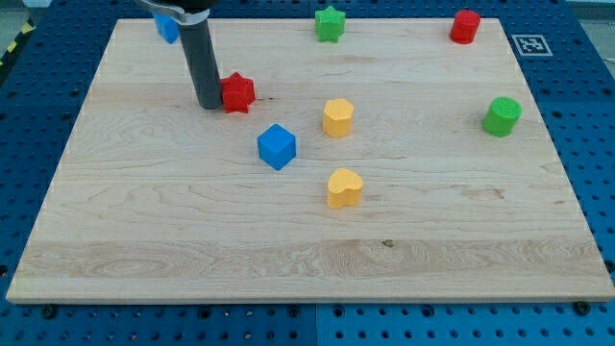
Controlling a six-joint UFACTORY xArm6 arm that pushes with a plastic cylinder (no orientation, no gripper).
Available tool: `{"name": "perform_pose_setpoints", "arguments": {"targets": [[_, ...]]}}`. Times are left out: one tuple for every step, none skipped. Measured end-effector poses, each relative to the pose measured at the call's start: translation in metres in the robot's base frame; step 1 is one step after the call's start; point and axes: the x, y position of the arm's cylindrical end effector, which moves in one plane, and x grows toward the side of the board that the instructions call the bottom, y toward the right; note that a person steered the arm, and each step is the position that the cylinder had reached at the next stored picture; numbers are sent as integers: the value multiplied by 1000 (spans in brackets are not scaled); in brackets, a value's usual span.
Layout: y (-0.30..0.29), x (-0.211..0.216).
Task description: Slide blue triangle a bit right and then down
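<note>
Blue triangle (pixel 166 27) at wooden board's (pixel 144 221) top-left corner, half hidden behind rod. My tip (pixel 209 104) touching red star (pixel 237 92), on star's left. No jaws on this rod.

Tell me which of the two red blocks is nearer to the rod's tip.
The red star-shaped block, which sits right beside my tip, on its right in the view. The other red block is far off at the board's top right corner.

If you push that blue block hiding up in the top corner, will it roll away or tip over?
Probably neither. The blue triangle looks squat with flat sides, so it should slide, not roll. The wooden board looks smooth, so it may glide easily and twist if pushed off-centre. My tip is below it, beside the red star.
</note>
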Motion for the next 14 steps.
{"name": "perform_pose_setpoints", "arguments": {"targets": [[-49,-8],[-98,-45],[-102,-105],[-102,-133],[-109,-133],[-124,-158],[-121,-168],[-107,-167],[-66,-163],[-37,-155],[-14,-145],[25,-139],[62,-128],[69,-108]]}}
